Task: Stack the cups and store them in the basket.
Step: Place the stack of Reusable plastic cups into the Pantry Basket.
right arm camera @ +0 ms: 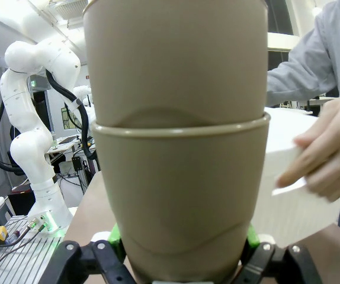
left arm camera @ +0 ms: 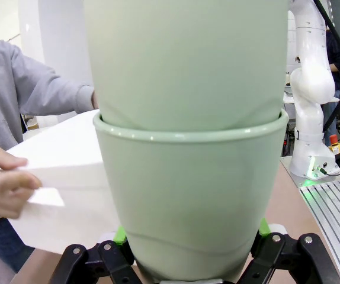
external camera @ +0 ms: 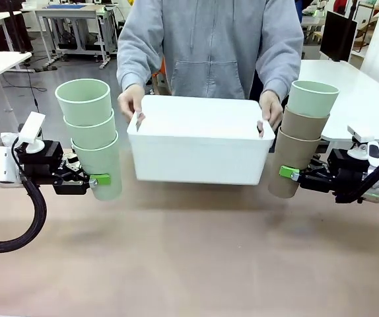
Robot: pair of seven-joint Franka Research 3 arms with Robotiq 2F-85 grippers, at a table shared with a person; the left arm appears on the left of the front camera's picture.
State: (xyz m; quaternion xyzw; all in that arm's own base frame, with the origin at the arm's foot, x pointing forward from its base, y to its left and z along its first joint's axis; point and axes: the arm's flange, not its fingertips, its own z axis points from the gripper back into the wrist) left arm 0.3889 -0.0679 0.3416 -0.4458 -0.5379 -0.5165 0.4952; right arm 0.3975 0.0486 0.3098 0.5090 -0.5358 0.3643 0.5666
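Observation:
My left gripper (external camera: 98, 179) is shut on the bottom cup of a stack of three mint green cups (external camera: 92, 135), held upright left of the basket (external camera: 199, 148). In the left wrist view the green stack (left arm camera: 188, 177) stands between the fingers. My right gripper (external camera: 287, 174) is shut on the bottom cup of a second stack (external camera: 302, 139): two tan cups with a mint green cup (external camera: 312, 98) on top, right of the basket. The tan stack (right arm camera: 176, 195) fills the right wrist view. A person holds the white basket by both ends with a hand (external camera: 131, 102) at each side.
The brown tabletop (external camera: 196, 257) in front of the basket is bare. The person in a grey hoodie stands at the far side. White tables and other equipment stand in the background.

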